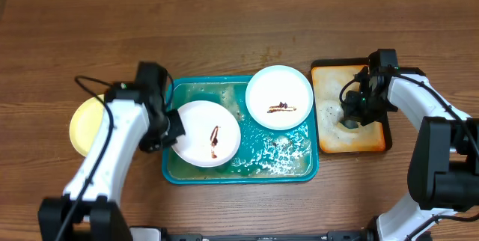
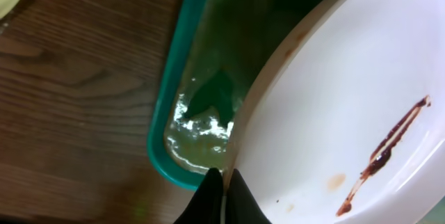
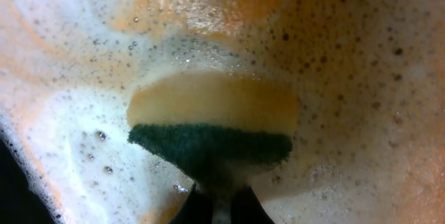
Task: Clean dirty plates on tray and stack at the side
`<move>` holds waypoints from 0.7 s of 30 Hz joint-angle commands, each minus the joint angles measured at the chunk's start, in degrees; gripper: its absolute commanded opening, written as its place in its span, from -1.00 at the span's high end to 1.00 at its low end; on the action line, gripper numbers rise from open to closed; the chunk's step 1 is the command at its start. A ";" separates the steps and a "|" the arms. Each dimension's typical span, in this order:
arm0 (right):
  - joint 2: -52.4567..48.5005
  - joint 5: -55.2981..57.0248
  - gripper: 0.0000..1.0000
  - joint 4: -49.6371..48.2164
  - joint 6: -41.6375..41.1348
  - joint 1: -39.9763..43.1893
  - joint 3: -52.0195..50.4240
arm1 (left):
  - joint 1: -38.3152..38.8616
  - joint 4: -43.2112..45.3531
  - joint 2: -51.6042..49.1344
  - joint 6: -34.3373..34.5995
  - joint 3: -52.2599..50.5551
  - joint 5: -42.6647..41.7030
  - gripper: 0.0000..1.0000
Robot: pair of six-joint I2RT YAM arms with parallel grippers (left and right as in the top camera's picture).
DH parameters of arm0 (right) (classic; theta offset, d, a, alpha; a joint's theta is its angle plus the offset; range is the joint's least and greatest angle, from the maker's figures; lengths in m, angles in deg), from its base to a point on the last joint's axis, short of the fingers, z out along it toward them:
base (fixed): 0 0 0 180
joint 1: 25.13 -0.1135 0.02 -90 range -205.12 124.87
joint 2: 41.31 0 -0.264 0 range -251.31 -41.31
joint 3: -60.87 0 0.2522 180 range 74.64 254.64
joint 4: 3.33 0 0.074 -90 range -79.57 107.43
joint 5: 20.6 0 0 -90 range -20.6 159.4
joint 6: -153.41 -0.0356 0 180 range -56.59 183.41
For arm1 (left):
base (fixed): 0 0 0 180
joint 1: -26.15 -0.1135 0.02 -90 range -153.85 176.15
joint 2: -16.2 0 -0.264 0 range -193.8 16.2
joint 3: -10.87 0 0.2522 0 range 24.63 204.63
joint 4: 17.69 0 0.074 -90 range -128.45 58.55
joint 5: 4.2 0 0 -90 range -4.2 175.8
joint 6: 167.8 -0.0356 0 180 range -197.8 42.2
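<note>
Two white plates with brown smears are in view: one held above the teal tray [image 1: 174,172] at the left, one [image 1: 279,96] on the tray at the back right. A pale yellow-green plate [image 1: 84,125] lies on the table left of the tray. My left gripper [image 1: 171,130] is shut on the rim of the left white plate [image 2: 334,113], which is tilted over the tray's foamy water [image 2: 208,92]. My right gripper [image 1: 352,114] is shut on a yellow and green sponge [image 3: 212,123], pressed into foam in the orange-brown tray [image 1: 329,132].
The orange-brown tray stands right of the teal tray and holds soapy foam [image 3: 334,57]. Bare wooden table [image 1: 224,24] lies behind both trays. The teal tray's rim [image 2: 163,113] is beside my left fingers.
</note>
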 commanded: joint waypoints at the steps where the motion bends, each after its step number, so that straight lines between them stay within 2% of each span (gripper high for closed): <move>1: -0.35 -2.49 0.92 1.05 4.63 -1.84 -0.55 | 2.58 4.24 2.62 3.50 -4.59 1.46 0.92; 6: -0.22 5.95 0.92 7.26 0.92 -3.32 5.01 | 5.86 6.51 2.38 4.72 -8.39 1.49 0.91; 11: 0.68 6.19 0.92 12.24 -0.63 -3.41 10.32 | 7.76 6.45 2.38 6.73 -10.25 1.51 0.92; 16: 1.14 6.23 0.92 12.09 0.72 -5.25 9.90 | 9.20 5.64 2.38 8.20 -10.34 1.51 0.92; 21: 0.98 6.21 0.92 7.26 0.46 -7.32 5.46 | 10.34 5.86 2.38 8.48 -10.34 1.90 0.92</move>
